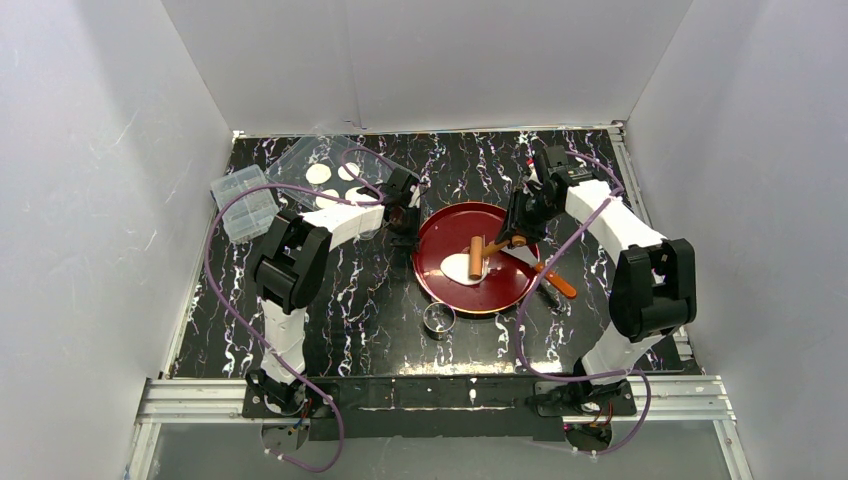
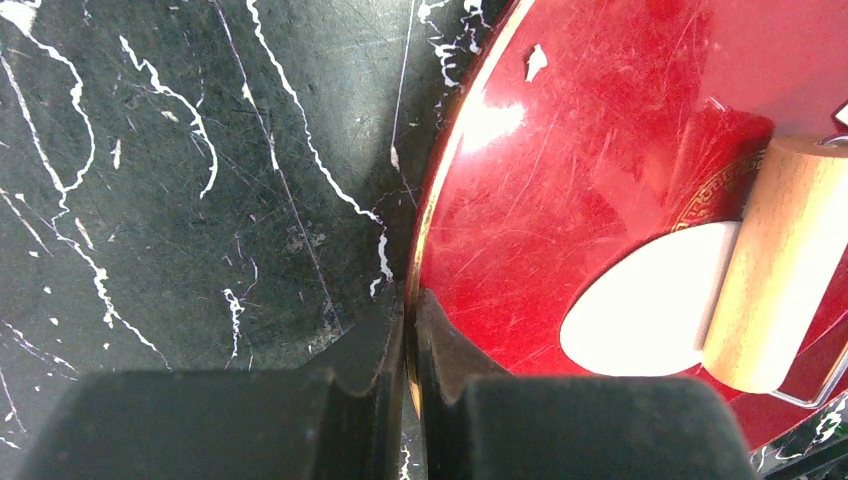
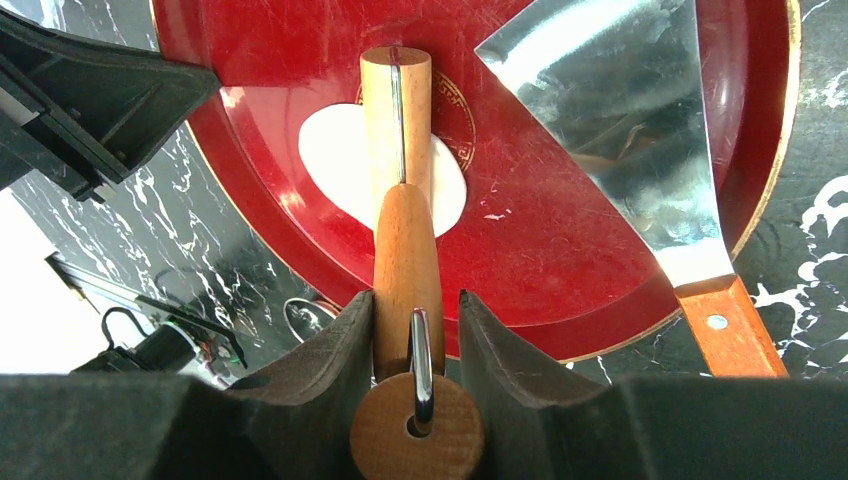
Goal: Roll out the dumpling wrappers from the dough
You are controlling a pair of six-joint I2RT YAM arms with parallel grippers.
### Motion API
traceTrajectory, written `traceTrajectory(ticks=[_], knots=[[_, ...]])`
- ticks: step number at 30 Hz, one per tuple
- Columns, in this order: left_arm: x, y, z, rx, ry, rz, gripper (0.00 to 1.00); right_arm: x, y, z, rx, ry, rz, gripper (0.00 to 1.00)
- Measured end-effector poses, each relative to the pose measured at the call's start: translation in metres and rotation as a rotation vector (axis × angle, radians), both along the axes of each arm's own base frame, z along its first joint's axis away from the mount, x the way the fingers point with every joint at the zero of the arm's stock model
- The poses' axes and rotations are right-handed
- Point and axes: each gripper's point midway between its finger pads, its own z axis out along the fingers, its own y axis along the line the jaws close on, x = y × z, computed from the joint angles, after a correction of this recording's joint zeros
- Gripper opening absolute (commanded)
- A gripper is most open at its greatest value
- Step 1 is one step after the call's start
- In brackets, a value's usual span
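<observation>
The dough [image 1: 460,268] is a flattened white patch on the red plate [image 1: 500,290]. It also shows in the left wrist view, dough [image 2: 645,315], and the right wrist view, dough [image 3: 335,165]. A wooden roller [image 1: 477,257] rests on the dough, barrel [image 3: 397,110] across its right part. My right gripper [image 3: 415,305] is shut on the roller's handle [image 3: 407,270]. My left gripper [image 2: 410,300] is shut on the plate's gold rim [image 2: 440,190] at its left side. Several round dumpling wrappers [image 1: 320,173] lie in a clear tray at the back left.
A metal scraper [image 3: 620,120] with a wooden handle [image 3: 730,325] lies across the plate's right side. A small metal ring [image 1: 438,318] stands in front of the plate. A clear plastic box [image 1: 245,203] sits at the far left, beside the wrapper tray [image 1: 300,155].
</observation>
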Motion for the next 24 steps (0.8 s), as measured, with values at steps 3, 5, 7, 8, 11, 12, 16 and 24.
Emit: traceTrajectory(ticks=[3, 5, 7, 8, 11, 12, 16, 24], knots=[[0.0, 0.0, 0.0, 0.0, -0.001, 0.0, 0.0, 0.0, 0.0, 0.0, 0.001, 0.0, 0.001, 0.01], [0.0, 0.0, 0.0, 0.0, -0.001, -0.001, 0.0, 0.0, 0.002, 0.0, 0.007, 0.006, 0.002, 0.01], [0.0, 0.0, 0.0, 0.0, -0.001, -0.002, 0.0, 0.002, 0.003, 0.001, 0.013, 0.014, 0.005, 0.01], [0.0, 0.0, 0.0, 0.0, -0.001, -0.002, 0.0, 0.003, 0.004, 0.002, 0.016, 0.019, 0.007, 0.01], [0.0, 0.0, 0.0, 0.001, -0.001, -0.003, 0.0, 0.004, 0.008, 0.012, 0.027, 0.032, 0.015, 0.01], [0.0, 0.0, 0.0, 0.001, -0.001, -0.003, 0.0, 0.005, 0.008, 0.018, 0.029, 0.027, 0.017, 0.01], [0.0, 0.0, 0.0, 0.002, -0.002, -0.003, 0.0, 0.013, 0.019, 0.046, 0.079, -0.026, 0.032, 0.01], [0.0, 0.0, 0.0, 0.003, -0.005, -0.009, 0.0, -0.009, 0.044, 0.043, 0.126, 0.018, 0.092, 0.01]])
